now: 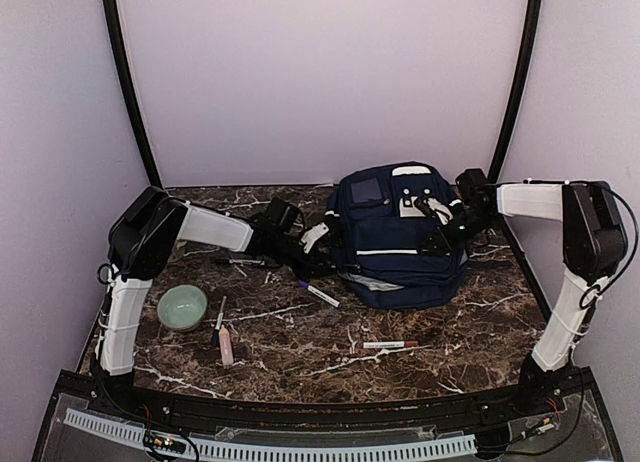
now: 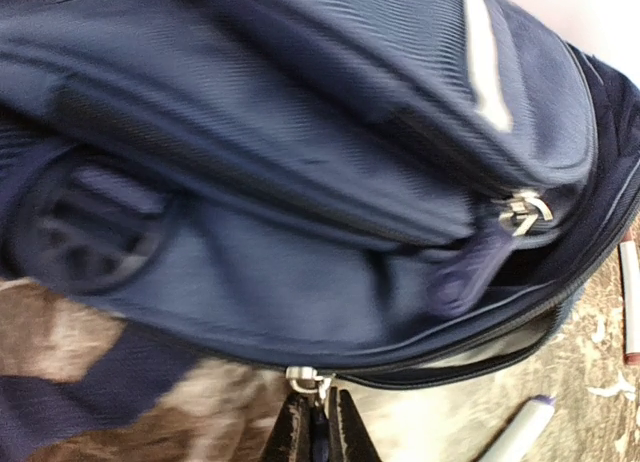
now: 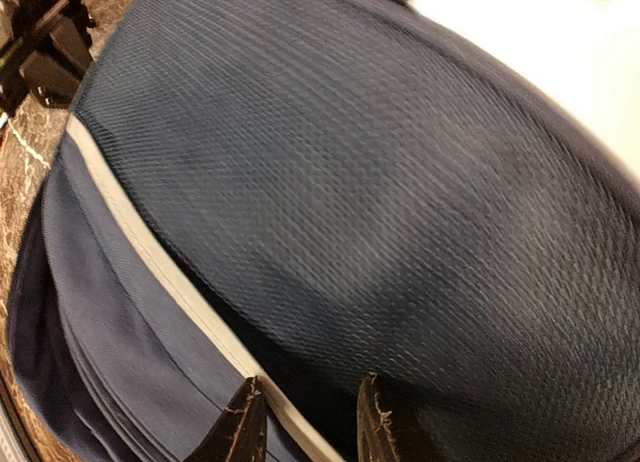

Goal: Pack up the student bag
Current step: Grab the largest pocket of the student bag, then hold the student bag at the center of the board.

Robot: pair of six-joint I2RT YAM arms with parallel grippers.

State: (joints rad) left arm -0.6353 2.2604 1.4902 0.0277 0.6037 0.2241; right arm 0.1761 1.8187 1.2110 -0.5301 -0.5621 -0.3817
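the bag (image 1: pixel 400 242) is lying on the worktop (image 1: pixel 300 367) towards 1 o'clock from its middle. its top is pointing to 12 and its front pockets are facing up. in the left wrist view a zip track is running along the bag's lowest seam. the zip pull (image 2: pixel 306 380) is sitting at 6 o'clock on that seam, and from there the track is curving away towards 3 o'clock.

the left pincer (image 2: pixel 320 410) is clenched on the pull's blue tab, right under the metal slider. it is coming in from the bag's 9 o'clock side, so it is the nearer arm for this zip. the next move is likely turning on one thing: the pull has to be travelling along the line of the track, not away from the bag, or the slider may be jamming.

the right pincer (image 3: pixel 310 384) is resting on the bag's far side, about 2 o'clock in the top view. its jaws are standing partly apart against the fabric, and i cannot tell whether they are pinching a fold or only pressing. it seems to be steadying the bag.

further out, a marker (image 1: pixel 322 295) is lying just off the bag at 8 o'clock. a pen (image 1: pixel 390 344) is lying at 6, and a bowl (image 1: pixel 182 307) is sitting well apart at 8.
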